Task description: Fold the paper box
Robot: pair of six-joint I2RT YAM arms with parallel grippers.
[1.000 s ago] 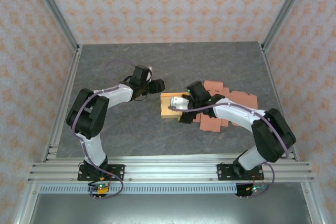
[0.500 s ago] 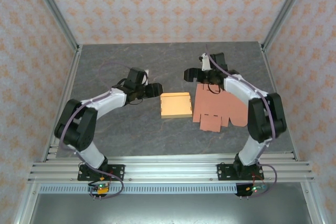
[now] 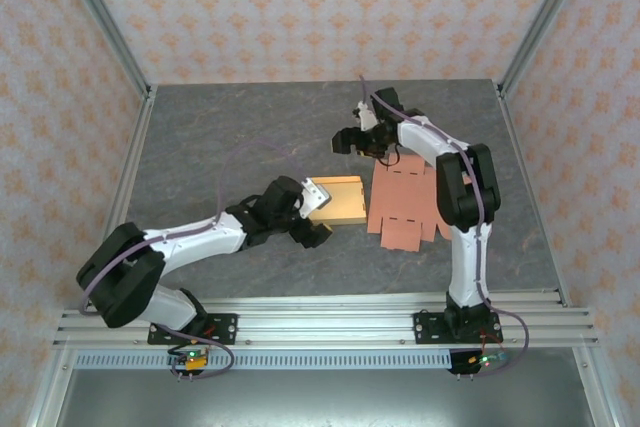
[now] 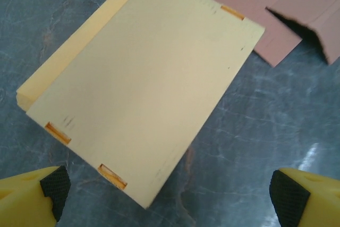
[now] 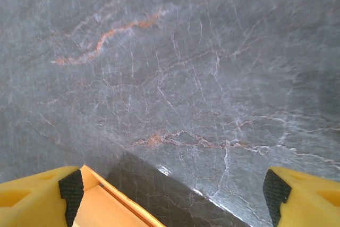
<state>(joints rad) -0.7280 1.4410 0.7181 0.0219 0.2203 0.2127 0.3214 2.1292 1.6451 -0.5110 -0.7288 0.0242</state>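
Nearest first: left claw (image 3: 316,213), reaching in from the lower left to just left of centre, poised over the left edge of the yellow paper box (image 3: 340,200). Jaws flung wide apart, clamped on nothing. From the wrist view, black pads (image 4: 53,184) at the two bottom corners, with the box's broad pale face spread out above them and not touched.

Box lying flat on the grey marbled counter (image 3: 230,137), dead centre of the overhead frame. One long side folded up as a low wall, small orange slots near the corners.

Just right of it, edge touching or very nearly, a pink cardboard blank (image 3: 405,202), flat and unfolded, flaps and cut slots showing. Probably the piece with folding left to do, though hard to call for sure.

Handling, as a judgement: light paperboard, stiff across the panels, willing to bend only at the creases. Likely to skate on that smooth counter under a sideways push. Easy to crush or kink, so no hard squeeze. Best purchase on a thin free edge or a raised flap, close to a crease, with the other claw pinning the panel down.

Farthest back: right claw (image 3: 350,139), up above centre over bare counter, just beyond both pieces. Spread open too, gripping nothing.
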